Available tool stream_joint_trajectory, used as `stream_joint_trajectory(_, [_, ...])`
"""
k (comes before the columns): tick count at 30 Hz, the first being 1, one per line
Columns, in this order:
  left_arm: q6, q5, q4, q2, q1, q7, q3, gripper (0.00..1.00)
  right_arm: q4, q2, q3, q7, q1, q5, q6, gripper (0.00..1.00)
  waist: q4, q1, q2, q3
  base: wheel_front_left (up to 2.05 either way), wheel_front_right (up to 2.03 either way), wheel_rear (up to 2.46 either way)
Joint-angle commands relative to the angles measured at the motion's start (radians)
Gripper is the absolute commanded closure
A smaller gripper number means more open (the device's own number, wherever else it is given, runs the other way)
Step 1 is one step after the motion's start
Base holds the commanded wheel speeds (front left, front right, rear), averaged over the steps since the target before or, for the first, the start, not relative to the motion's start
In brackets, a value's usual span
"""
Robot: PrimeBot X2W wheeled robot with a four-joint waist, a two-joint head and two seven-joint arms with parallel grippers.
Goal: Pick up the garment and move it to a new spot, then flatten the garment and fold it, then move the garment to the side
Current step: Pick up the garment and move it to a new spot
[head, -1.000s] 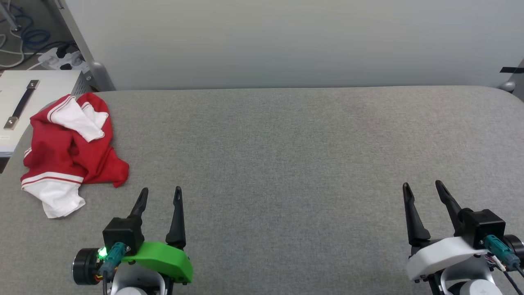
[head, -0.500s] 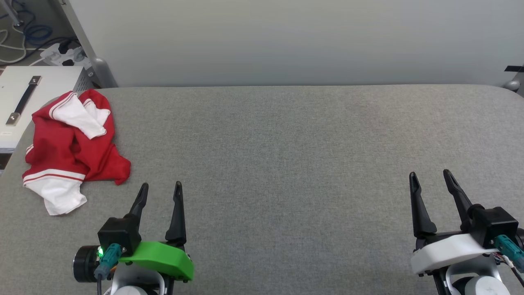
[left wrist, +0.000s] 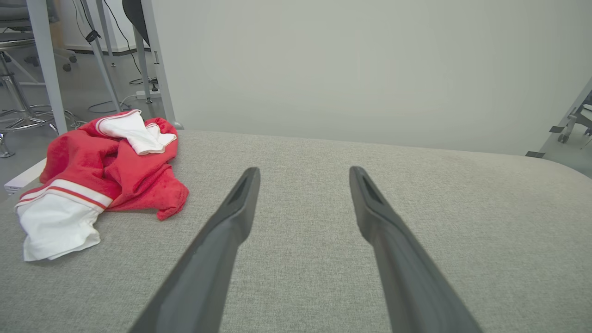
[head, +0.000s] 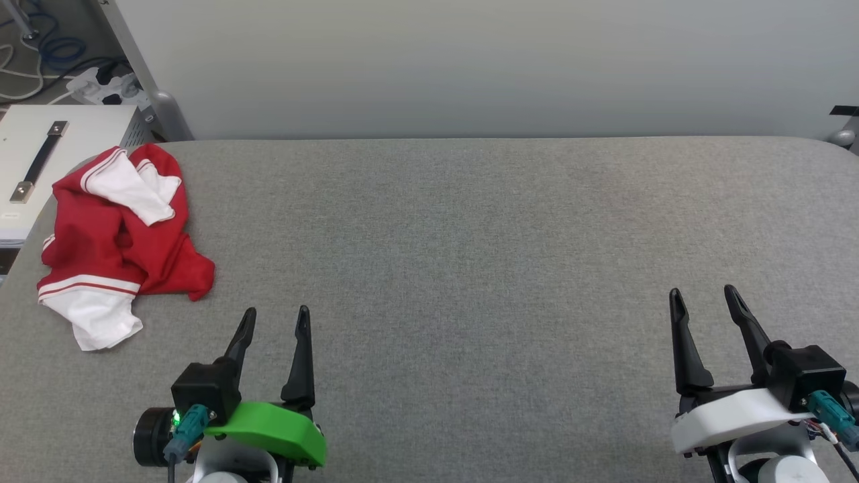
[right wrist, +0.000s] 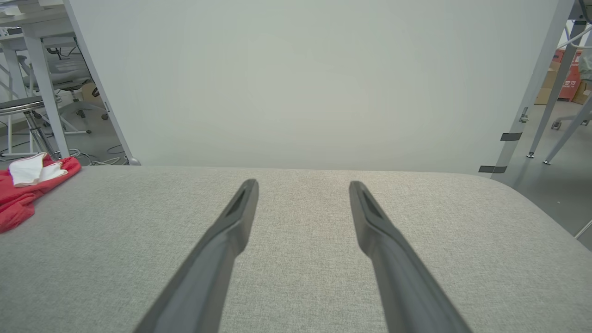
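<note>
At the far left corner of the grey fabric-covered table (head: pixel 470 235) lies the garment (head: pixel 114 241), a red jersey T-shirt bunched into a loose, crumpled heap. One white sleeve with red-and-white striped trim is folded over the top of the heap, toward the table's far edge. The other white sleeve spills out toward the table's near side. The shirt's left edge reaches the table's left rim. No lettering can be seen on the folds that face up.

Over the table's near edge, left of centre, hovers the left gripper (head: pixel 276 311), with a green cover at its wrist. Its two long dark fingers are spread apart and hold nothing. They point toward the table's far edge, and the cloth surface shows between them. The right gripper (head: pixel 701 291), with a white cover at its wrist, hangs over the table's near right corner. Its fingers are likewise spread and empty.

Just off the table's far left corner stands a white box (head: pixel 40 161) with a black strap handle. A pale grey wall panel (head: pixel 470 67) rises along the table's far edge.
</note>
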Motion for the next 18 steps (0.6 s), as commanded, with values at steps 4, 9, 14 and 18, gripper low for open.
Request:
stream_joint_trajectory(4, [-0.011, -0.019, 0.011, -0.004, -0.023, -0.017, -0.005, 0.0, 0.012, 0.001, 0.001, -0.017, -0.005, 0.011, -0.001, 0.0, 0.004, 0.0, 0.0, 0.001, 0.0, 0.0, 0.0])
stream_joint_trajectory(9, [-0.014, -0.03, 0.019, -0.005, -0.026, -0.028, -0.012, 0.0, 0.017, 0.001, 0.004, -0.027, -0.004, 0.016, -0.001, 0.0, 0.023, 0.0, 0.0, 0.002, 0.0, 0.0, 0.0])
stream_joint_trajectory(14, [-0.015, -0.039, 0.03, -0.005, -0.029, -0.038, -0.014, 0.0, 0.022, 0.001, 0.013, -0.037, 0.0, 0.016, -0.001, 0.0, 0.066, 0.0, 0.0, 0.002, 0.0, 0.0, 0.0])
stream_joint_trajectory(18, [-0.017, -0.046, 0.034, -0.005, -0.03, -0.046, -0.016, 0.0, 0.021, 0.001, 0.025, -0.045, 0.003, 0.017, -0.001, 0.0, 0.122, 0.0, 0.0, 0.004, 0.0, 0.0, 0.0])
